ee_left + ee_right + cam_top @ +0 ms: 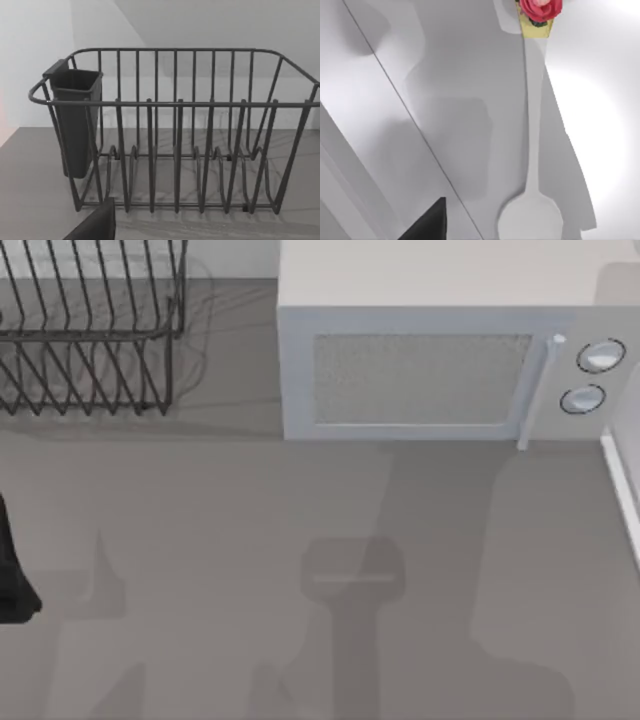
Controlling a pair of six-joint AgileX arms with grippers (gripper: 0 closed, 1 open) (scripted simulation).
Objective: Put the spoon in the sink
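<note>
Grey countertop (200,540) stretches out, with a microwave (440,370) at the far right and a wire dish rack (90,330) at the far left. Left arm (12,570) sits at the left edge; whether either gripper is spread, I cannot tell. Right wrist view catches the spoon (534,150): pale, slim handle, rounded bowl, a red flower on a yellow tip, lying on a white surface. Left wrist view faces the rack and its dark cup (75,120).

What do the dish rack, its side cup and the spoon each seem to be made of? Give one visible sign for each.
Dish rack: probably coated metal wire, judging by its thin dark bent rods. Side cup: likely matte plastic, with solid, dull dark walls. Spoon: smooth pale grey, plastic or metal, hard to tell; a red flower decorates its handle end.
</note>
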